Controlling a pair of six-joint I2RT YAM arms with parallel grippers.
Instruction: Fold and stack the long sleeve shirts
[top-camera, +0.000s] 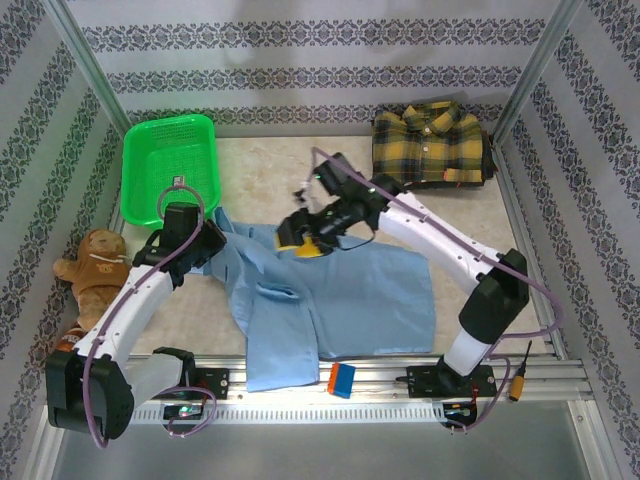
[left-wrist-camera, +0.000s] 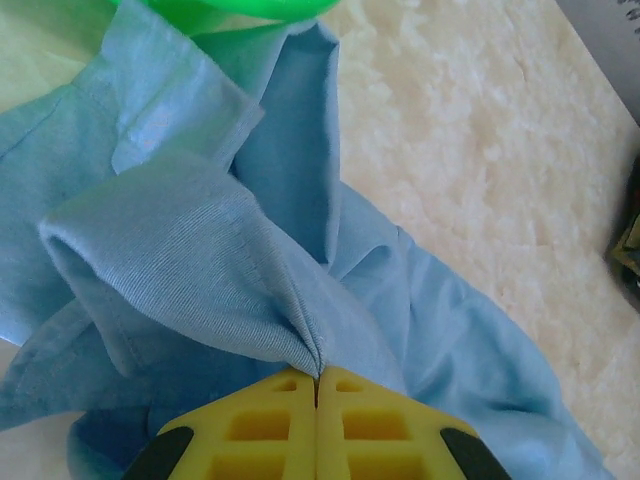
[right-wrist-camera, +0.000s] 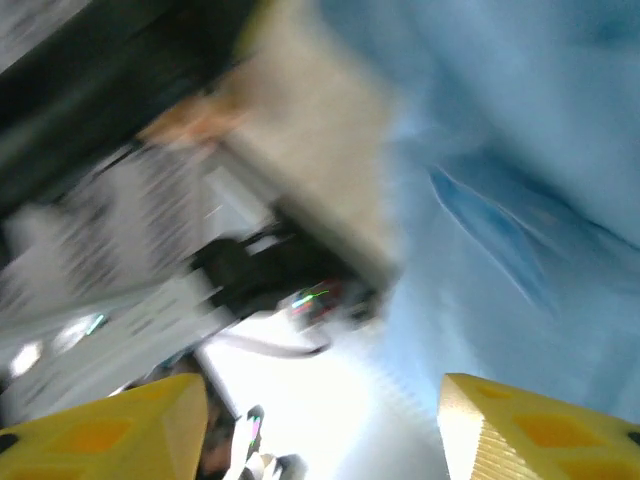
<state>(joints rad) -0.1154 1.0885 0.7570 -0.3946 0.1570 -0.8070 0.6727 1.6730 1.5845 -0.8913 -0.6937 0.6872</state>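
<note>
A light blue long sleeve shirt (top-camera: 350, 295) lies spread across the middle of the table, one sleeve hanging over the near rail. My left gripper (top-camera: 212, 243) is at the shirt's left edge; in the left wrist view its yellow fingers (left-wrist-camera: 380, 420) are shut on a raised fold of the blue cloth (left-wrist-camera: 200, 260). My right gripper (top-camera: 300, 242) hovers over the far middle part of the shirt, and its wrist view is motion-blurred, with the jaws wide apart, nothing between them and blue cloth (right-wrist-camera: 520, 200) beyond. The yellow-and-dark plaid shirt (top-camera: 430, 145) lies folded at the back right corner.
A green mesh basket (top-camera: 170, 165) stands at the back left, close to the left gripper. A brown teddy bear (top-camera: 95, 270) lies at the left wall. A blue and orange block (top-camera: 342, 380) sits on the near rail, and a screwdriver (top-camera: 520, 375) lies at its right end.
</note>
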